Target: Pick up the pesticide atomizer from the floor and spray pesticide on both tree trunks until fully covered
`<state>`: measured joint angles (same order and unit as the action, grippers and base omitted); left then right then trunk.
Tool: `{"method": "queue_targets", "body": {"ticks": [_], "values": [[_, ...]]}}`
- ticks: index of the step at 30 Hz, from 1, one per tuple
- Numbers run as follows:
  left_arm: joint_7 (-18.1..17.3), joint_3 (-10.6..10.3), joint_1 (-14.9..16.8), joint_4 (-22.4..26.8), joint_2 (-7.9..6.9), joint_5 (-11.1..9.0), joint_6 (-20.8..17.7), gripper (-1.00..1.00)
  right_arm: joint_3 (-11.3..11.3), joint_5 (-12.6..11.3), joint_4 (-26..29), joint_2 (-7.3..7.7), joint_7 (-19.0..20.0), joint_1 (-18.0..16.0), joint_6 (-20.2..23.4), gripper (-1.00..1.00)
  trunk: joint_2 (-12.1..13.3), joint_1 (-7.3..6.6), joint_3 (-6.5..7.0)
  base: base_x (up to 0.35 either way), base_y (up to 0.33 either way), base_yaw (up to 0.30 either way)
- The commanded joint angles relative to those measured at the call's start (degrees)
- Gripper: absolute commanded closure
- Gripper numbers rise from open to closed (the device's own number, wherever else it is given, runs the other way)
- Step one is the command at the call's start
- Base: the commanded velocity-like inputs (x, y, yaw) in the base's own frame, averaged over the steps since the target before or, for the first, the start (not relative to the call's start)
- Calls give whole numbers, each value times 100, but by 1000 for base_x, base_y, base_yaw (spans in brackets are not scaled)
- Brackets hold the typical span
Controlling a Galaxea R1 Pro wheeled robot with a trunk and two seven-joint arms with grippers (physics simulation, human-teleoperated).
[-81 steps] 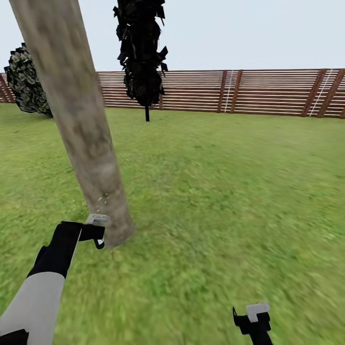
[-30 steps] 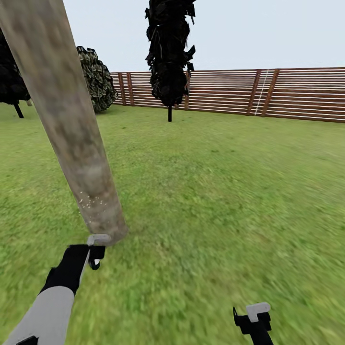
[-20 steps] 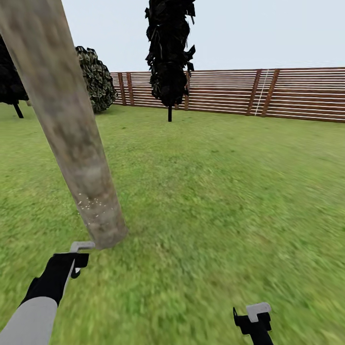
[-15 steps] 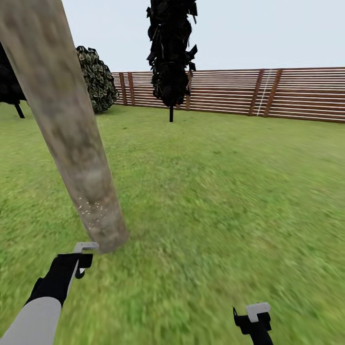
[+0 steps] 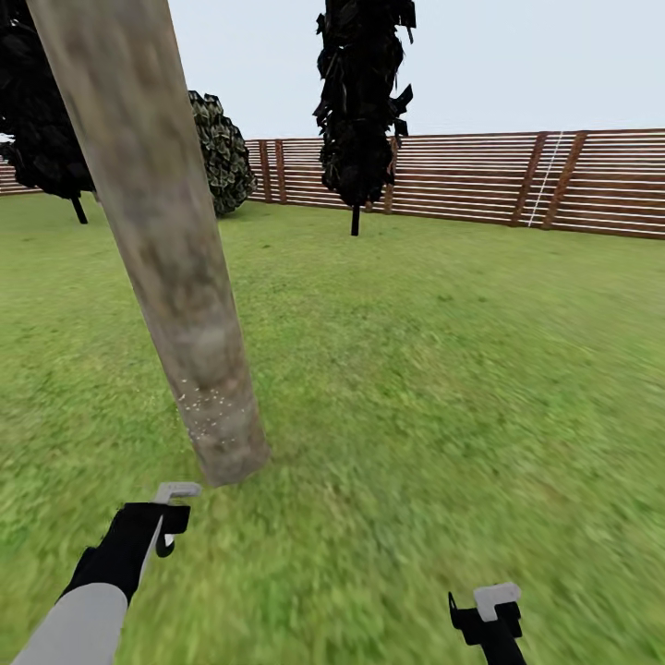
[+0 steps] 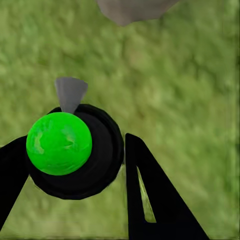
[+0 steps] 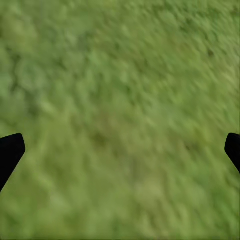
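Head view first: thick mottled tree trunk leaning across the upper left, base planted in the grass at about 7 o'clock from frame centre. Fine white specks of pesticide dotted low on the bark, just above the base. Left gripper down at 7 o'clock, near the foot of the trunk, not touching it, black fingers clamped around the atomizer, grey nozzle poking out on top. Left wrist view up close: atomizer as a black round body with a bright green cap, pinched between the two black fingers, grey spout aimed toward the trunk base. Right gripper low at 5 o'clock, well apart from the trunk; in the right wrist view, fingertips spread wide at the frame edges, blurred lawn between them. Further out, slim dark-leaved tree at 12 o'clock, rounded bush at 11, another dark tree at 10, brown slatted fence running behind.
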<state>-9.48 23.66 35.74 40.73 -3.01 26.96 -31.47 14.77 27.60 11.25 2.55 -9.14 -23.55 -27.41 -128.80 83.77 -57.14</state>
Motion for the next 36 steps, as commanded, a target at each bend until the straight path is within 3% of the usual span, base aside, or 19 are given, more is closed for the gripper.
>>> {"method": "queue_targets", "body": {"ticks": [1,6,10,17,25,28,36], "values": [[1,2,2,-94,51,21,58,100,0,0,0,0,0,0,-1,-100,0,0,0,0,0,2],[16,48,3,-204,31,35,570,100,6,0,0,4,0,0,2,-100,0,0,0,62,-37,0],[24,54,-69,-254,1,44,604,100,5,0,0,7,0,0,0,-100,0,0,0,228,-158,0],[25,408,-190,-200,20,29,631,100,8,0,0,9,-1,0,-1,-100,0,0,0,58,-257,74],[55,392,-191,-224,79,45,658,100,2,0,0,9,-2,0,-1,-100,0,0,0,176,-232,188],[471,420,-191,-199,82,14,676,100,0,0,-1,8,0,5,3,-100,0,0,0,240,-187,7],[491,420,-191,-214,83,11,674,100,8,0,0,10,0,3,6,-100,0,0,0,237,-187,0]]}}
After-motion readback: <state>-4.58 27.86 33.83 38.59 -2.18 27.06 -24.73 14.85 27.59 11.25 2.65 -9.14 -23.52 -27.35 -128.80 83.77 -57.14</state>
